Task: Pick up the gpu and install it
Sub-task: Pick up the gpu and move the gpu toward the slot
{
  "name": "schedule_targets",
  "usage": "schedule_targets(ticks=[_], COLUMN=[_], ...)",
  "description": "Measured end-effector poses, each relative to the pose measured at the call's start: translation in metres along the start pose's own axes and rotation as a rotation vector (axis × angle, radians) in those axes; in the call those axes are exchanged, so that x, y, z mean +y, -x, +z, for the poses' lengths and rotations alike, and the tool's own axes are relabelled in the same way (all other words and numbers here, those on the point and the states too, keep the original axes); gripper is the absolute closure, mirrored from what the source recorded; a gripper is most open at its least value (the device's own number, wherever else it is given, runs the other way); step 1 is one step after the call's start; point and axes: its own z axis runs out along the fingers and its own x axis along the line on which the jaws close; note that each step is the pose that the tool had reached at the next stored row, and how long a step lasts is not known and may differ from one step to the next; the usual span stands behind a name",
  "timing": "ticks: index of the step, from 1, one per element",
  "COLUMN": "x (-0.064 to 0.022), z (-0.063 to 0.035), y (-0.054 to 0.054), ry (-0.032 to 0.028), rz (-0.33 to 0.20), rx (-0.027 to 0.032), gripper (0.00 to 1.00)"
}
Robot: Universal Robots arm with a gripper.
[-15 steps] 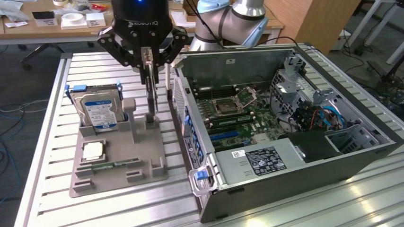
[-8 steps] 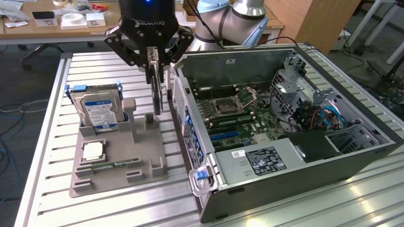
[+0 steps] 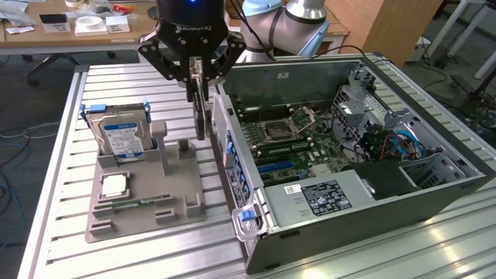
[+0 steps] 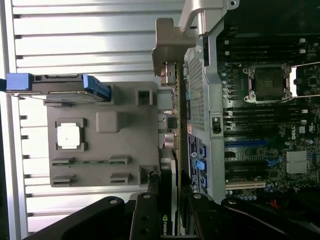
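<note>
Jaws are clamping the gpu [image 3: 201, 113], holding it upright between the grey fixture [image 3: 147, 195] and the computer case [image 3: 349, 232].

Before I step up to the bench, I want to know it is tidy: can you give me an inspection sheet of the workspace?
Surface: ribbed aluminium table carrying a gray fixture tray and an open computer case.
Job's things: gpu held on edge, hanging between tray and case; motherboard exposed.
Clutter: hard drive upright in the tray; processor chip lying flat and memory stick on edge in it.
Grippers: gripper, jaws shut on the gpu.
Cables: blue cables inside the case; loose cables on the floor.
Surroundings: wooden desk with small boxes; robot arm behind the case.
</note>
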Motion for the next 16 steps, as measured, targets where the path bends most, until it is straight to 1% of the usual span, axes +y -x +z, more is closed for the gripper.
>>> schedule_targets(ticks=[8,16], x=[0.0008,0.0020], z=[0.0002,0.0004], y=[0.009,0.019], ry=[0.0048,0.0083], rz=[0.000,0.000], rx=[0.0003,0.0006], gripper=[0.73,0.73])
